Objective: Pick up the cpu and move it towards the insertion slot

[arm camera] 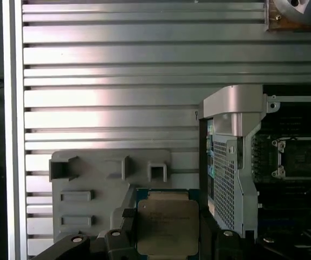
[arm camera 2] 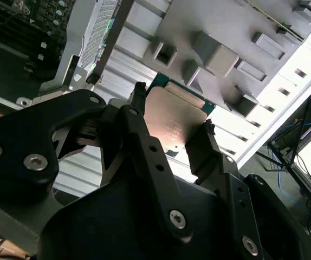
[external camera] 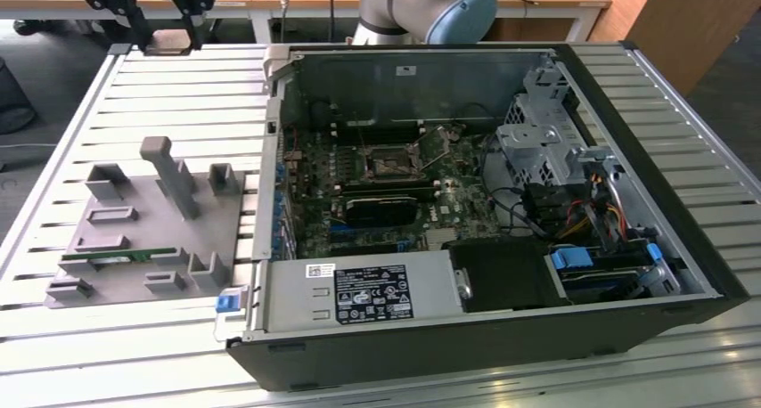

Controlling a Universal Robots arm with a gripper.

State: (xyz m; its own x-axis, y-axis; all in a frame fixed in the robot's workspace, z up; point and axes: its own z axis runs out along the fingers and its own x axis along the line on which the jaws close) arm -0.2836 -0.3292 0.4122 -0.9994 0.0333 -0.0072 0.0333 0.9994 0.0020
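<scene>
In the second wrist view the gripper point(arm camera 2: 172, 127) is clamped on the cpu point(arm camera 2: 174, 116), one black finger point(arm camera 2: 139, 116) pressed against one edge of the chip and the other finger against the opposite edge. The chip's metal top faces the camera and it hangs clear of the surface below. In the first wrist view the same cpu point(arm camera: 167, 227) sits between the fingers, above the grey slotted tray point(arm camera: 90, 189) that lies on the ribbed metal table point(arm camera: 112, 81). Just beside the tray stands the open computer case point(arm camera: 231, 108), and inside it the insertion slot point(arm camera: 299, 158) shows as a dark square in a silvery frame, well apart from the chip. In the exterior view the gripper point(external camera: 173, 34) hangs at the far end of the table point(external camera: 178, 96), beyond the grey tray point(external camera: 143, 221), while the insertion slot point(external camera: 389, 161) lies on the green motherboard inside the case point(external camera: 476, 354).
</scene>
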